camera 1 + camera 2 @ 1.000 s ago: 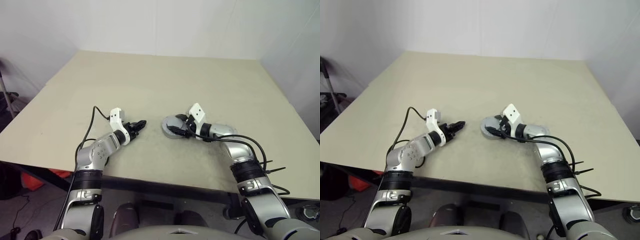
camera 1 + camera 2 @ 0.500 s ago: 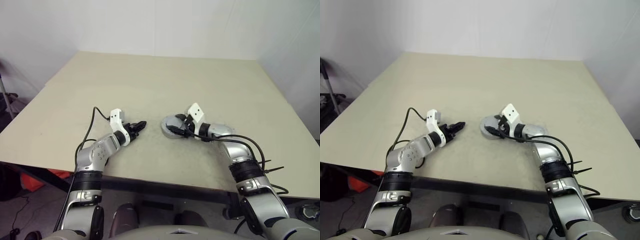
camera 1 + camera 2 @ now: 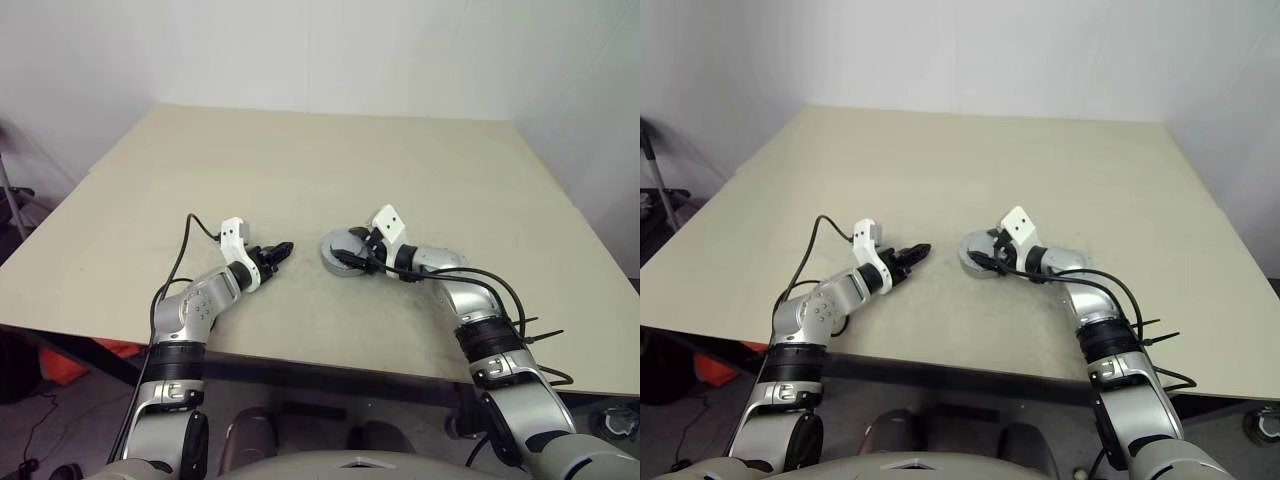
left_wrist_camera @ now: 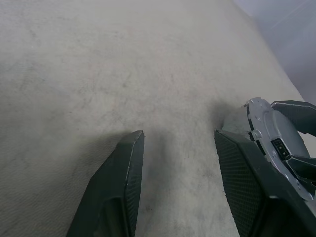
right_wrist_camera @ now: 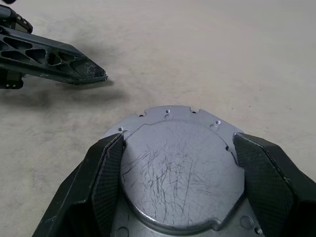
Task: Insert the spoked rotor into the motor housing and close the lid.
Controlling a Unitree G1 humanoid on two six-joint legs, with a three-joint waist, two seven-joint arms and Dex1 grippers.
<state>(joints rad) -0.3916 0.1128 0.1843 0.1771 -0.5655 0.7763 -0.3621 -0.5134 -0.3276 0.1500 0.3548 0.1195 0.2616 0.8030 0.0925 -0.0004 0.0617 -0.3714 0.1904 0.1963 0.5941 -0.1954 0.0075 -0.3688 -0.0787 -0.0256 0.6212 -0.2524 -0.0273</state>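
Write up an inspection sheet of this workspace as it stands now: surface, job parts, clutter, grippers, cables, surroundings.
Surface: beige table, lightly scuffed, mostly bare.
Job parts: a round grey metal disc with a scratched top and small rim holes lies flat on the table; no spoked wheel or copper windings can be made out.
Clutter: nothing seen.
Grippers: right gripper straddles the disc, one finger at each side, whether gripping cannot be told; left gripper open, empty, low over bare table beside the disc.
Cables: black cable loops off the left wrist; black cables run along the right forearm.
Surroundings: white walls; an orange thing on the floor.
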